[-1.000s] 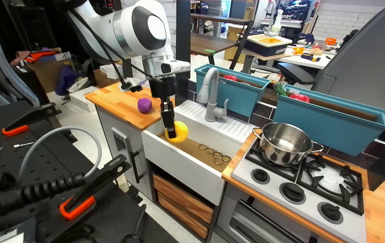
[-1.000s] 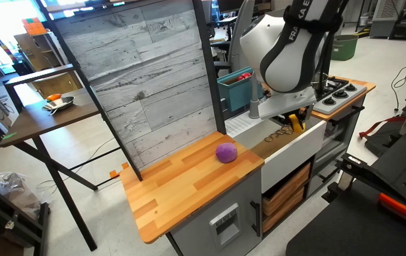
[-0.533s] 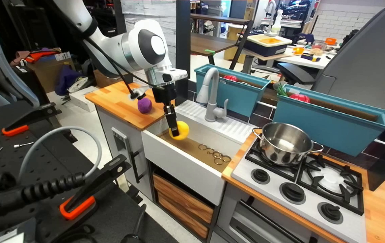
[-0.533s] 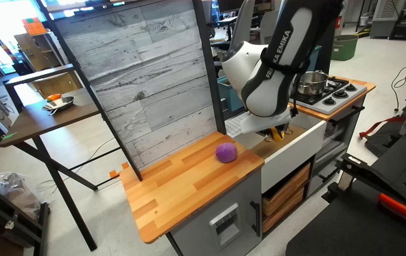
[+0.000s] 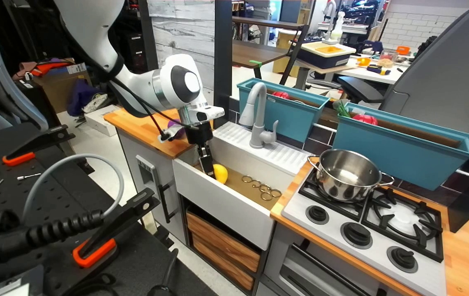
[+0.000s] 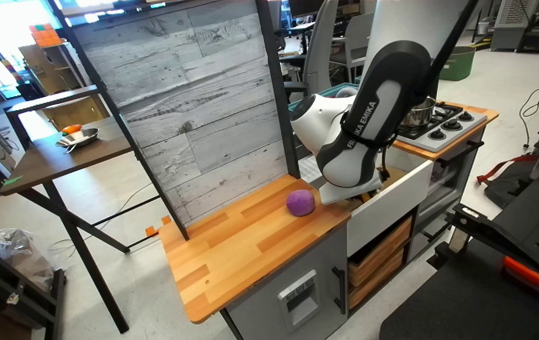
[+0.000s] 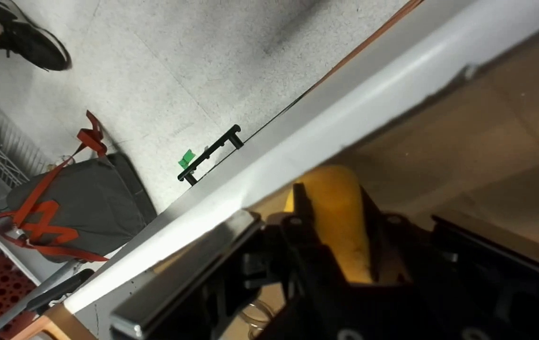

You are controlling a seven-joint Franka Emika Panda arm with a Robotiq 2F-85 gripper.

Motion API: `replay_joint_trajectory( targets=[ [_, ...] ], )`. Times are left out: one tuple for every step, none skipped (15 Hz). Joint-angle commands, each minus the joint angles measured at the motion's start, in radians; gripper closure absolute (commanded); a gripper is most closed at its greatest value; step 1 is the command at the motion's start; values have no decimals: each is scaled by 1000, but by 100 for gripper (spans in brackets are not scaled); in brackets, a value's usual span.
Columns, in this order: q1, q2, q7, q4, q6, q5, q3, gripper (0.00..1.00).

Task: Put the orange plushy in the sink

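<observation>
The orange plushy (image 5: 220, 173) is a yellow-orange soft ball low inside the white sink (image 5: 222, 205), at the end near the wooden counter. My gripper (image 5: 211, 171) reaches down into the sink with its fingers on either side of the plushy. In the wrist view, the plushy (image 7: 337, 208) sits between both fingers and touches them, beside the sink's white front wall (image 7: 297, 146). In an exterior view, the arm hides most of the plushy and part of the sink (image 6: 389, 210). Whether the plushy touches the sink floor I cannot tell.
Several metal rings (image 5: 265, 189) lie in the sink. The grey faucet (image 5: 258, 115) stands behind it. The purple toy (image 6: 300, 202) is on the wooden counter (image 6: 250, 241) near the wrist. A steel pot (image 5: 347, 174) is on the stove. Teal bins (image 5: 403, 144) stand behind.
My gripper has moved back toward the wooden-counter end of the sink and then down into it, carrying the plushy. The arm now leans lower, close to the purple toy.
</observation>
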Motion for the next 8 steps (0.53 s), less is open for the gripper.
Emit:
replay_joint_trajectory(
  targets=[
    [-2,46,-19,118,-63,20,5,46],
    [-1,45,-21,130,-65,18,8,38],
    [-2,31,-29,130,-62,19,14,31],
    [-6,13,-33,122,-58,10,25,23],
    [-7,-8,-48,114,-58,12,36,16],
    [-8,-23,-63,106,-55,12,46,8],
    [-7,-53,-83,82,-52,11,58,2],
    [-9,-81,-102,59,-54,13,67,0]
  ],
)
